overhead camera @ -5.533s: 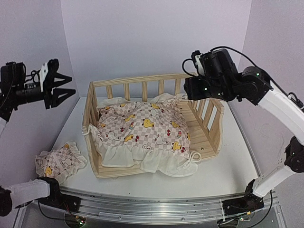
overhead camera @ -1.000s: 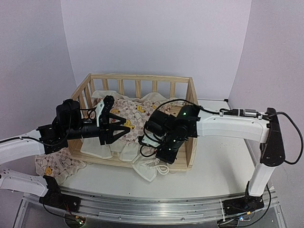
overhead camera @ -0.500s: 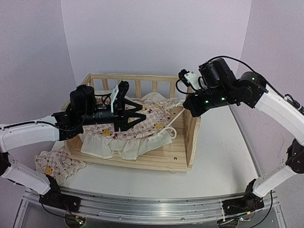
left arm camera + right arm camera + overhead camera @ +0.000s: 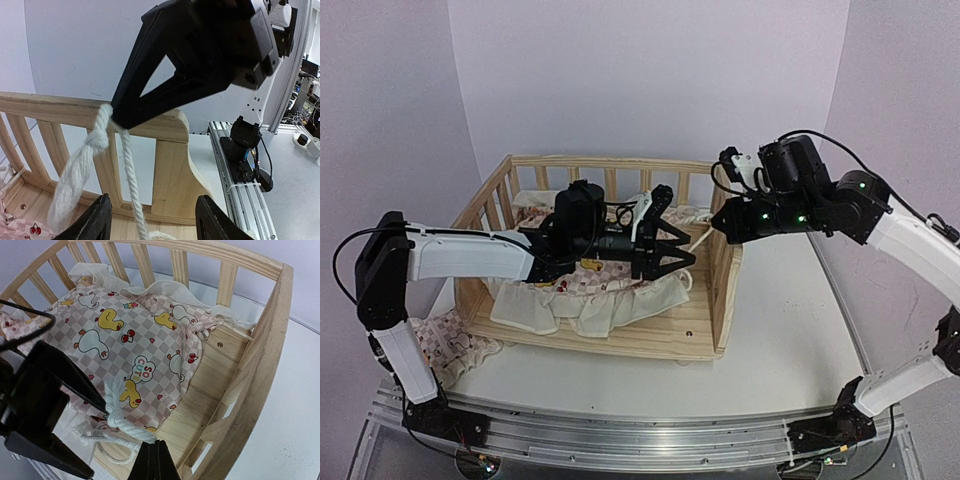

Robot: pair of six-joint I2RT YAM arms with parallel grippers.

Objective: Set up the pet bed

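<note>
At far left I see a small checked pillow (image 4: pixel 460 345) on the table (image 4: pixel 790 330), tucked against the near corner of the pine frame (image 4: pixel 620 163). My left gripper (image 4: pixel 675 262) hangs over the cushion (image 4: pixel 125 335), jaws apart and holding nothing. The cushion lies inside the frame, leaving bare boards at the right end. Its white tie string (image 4: pixel 82 165) rises to my right gripper (image 4: pixel 154 460), whose jaws are pinched tight on it beside the right rail.
</note>
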